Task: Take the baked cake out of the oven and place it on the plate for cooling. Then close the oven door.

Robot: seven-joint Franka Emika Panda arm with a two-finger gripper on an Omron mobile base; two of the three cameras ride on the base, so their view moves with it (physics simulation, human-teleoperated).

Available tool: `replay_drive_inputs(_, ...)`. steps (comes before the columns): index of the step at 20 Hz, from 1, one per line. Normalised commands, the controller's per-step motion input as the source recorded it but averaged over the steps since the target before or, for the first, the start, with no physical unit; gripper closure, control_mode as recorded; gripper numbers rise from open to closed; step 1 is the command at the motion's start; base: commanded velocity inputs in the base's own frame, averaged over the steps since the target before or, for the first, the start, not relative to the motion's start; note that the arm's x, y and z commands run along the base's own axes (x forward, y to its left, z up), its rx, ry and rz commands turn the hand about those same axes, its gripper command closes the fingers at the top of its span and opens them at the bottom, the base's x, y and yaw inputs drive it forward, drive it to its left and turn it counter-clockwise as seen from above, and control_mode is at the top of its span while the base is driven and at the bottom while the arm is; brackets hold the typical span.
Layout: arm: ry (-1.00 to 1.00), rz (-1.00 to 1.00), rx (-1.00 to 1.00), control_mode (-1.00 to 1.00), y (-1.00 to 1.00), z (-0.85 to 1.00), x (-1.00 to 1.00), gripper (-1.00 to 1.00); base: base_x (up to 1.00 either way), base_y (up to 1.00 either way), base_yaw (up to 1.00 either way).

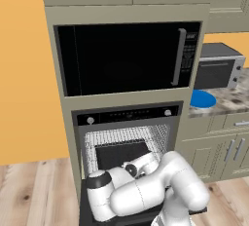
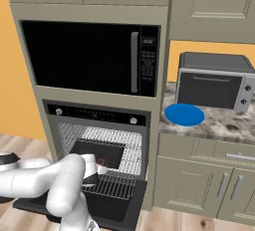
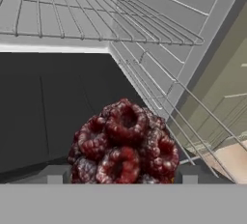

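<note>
cake (image 3: 123,146): dark red, inside oven (image 1: 127,140) | door (image 2: 107,210): open | plate (image 2: 184,114): countertop

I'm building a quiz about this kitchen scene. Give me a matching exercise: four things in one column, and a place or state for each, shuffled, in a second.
Things:
1. baked cake
2. plate
3. oven door
4. toaster oven

Places or states:
A. folded down, open
B. at the back of the counter, against the wall
C. inside the oven, right in front of the hand
D. on the counter, nothing on it

Pairs: 1-C, 2-D, 3-A, 4-B
</note>
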Motion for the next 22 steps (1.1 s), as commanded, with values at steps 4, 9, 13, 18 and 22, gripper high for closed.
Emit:
replay_drive_inputs(4, 0.00, 0.00, 0.00, -1.00, 0.00, 0.40, 0.00, 1.00, 0.00, 0.00, 0.00)
replay_drive_inputs(9, 0.02, 0.00, 0.00, -1.00, 0.00, 0.61, 0.00, 1.00, 0.00, 0.00, 0.00)
replay_drive_inputs(13, 0.09, 0.00, 0.00, -1.00, 0.00, 0.81, -0.10, 1.00, 0.00, 0.00, 0.00)
replay_drive_inputs(18, 0.10, 0.00, 0.00, -1.00, 0.00, 0.82, -0.24, 1.00, 0.00, 0.00, 0.00)
replay_drive_inputs(22, 0.10, 0.00, 0.00, -1.00, 0.00, 0.76, -0.36, 1.00, 0.00, 0.00, 0.00)
